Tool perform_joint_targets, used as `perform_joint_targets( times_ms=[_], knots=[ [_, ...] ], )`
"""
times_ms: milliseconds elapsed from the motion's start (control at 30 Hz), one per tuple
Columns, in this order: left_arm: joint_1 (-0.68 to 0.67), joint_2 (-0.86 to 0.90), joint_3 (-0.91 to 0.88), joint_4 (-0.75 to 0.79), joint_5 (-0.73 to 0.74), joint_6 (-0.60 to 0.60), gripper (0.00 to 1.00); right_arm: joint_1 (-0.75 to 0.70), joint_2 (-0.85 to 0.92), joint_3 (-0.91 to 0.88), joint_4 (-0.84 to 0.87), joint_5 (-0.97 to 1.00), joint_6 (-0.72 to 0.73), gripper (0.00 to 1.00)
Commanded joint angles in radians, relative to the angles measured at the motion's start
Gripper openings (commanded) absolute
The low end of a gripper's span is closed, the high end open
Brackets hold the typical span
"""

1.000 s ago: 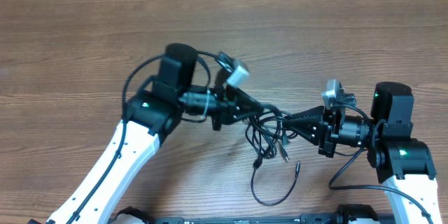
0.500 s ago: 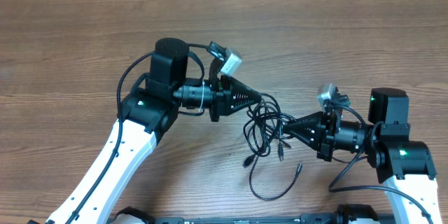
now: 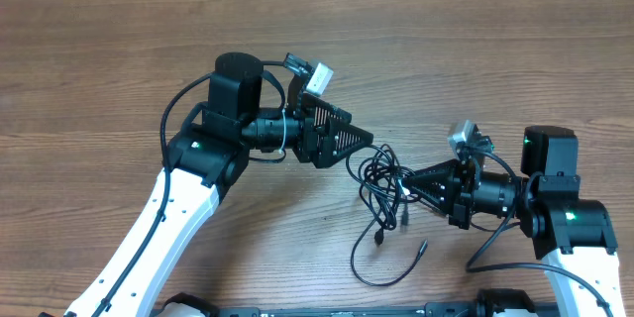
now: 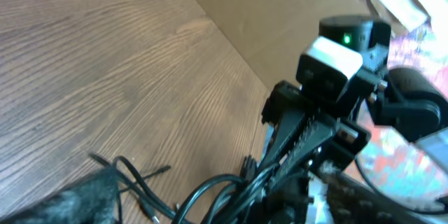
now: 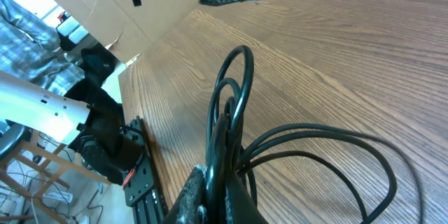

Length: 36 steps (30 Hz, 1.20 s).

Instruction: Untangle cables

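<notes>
The cables [image 3: 381,180] are a tangle of thin black cords in the air above the wooden table between my two grippers. My right gripper [image 3: 412,186] is shut on one side of the bundle. In the right wrist view its fingers [image 5: 199,196] pinch several strands, and the cables [image 5: 234,84] loop up and out to the right. My left gripper [image 3: 361,141] stands open just left of the tangle, holding nothing. In the left wrist view one blurred finger [image 4: 80,196] shows, with the cables [image 4: 210,192] lying just beyond it. A loose cord with plug ends [image 3: 380,237] trails toward the front edge.
Bare wooden table [image 3: 495,50] lies all around. The right arm's base [image 3: 570,218] sits at the front right and the left arm's white link [image 3: 168,228] at the front left. A cardboard wall [image 4: 280,7] stands behind the table's far edge.
My left gripper has opened and let go of the cables. The tangle has slumped toward the right gripper, which still holds it, and the trailing plug ends have shifted.
</notes>
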Motion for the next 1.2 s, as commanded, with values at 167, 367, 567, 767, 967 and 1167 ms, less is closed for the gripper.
perform_joint_targets(
  times_ms=[167, 367, 567, 767, 967, 1167],
  knots=[
    [-0.014, 0.001, 0.009, -0.010, 0.176, 0.244, 1.00, -0.003, -0.050, 0.008, 0.105, -0.167, -0.008, 0.04],
    [-0.034, 0.001, 0.009, -0.057, 0.221, 0.398, 1.00, -0.003, -0.053, 0.008, 0.208, -0.384, -0.007, 0.04],
    [-0.093, 0.001, 0.009, -0.072, 0.190, 0.397, 0.69, -0.003, -0.053, 0.008, 0.250, -0.397, 0.008, 0.04],
    [-0.108, 0.001, 0.009, -0.137, 0.103, 0.397, 0.17, -0.003, -0.053, 0.008, 0.250, -0.396, 0.012, 0.04],
    [-0.108, 0.001, 0.009, -0.147, 0.103, 0.397, 0.39, -0.003, -0.053, 0.008, 0.250, -0.396, 0.012, 0.04],
    [-0.108, 0.001, 0.009, -0.233, 0.055, 0.398, 0.55, -0.003, -0.053, 0.008, 0.250, -0.396, 0.012, 0.04]
  ],
)
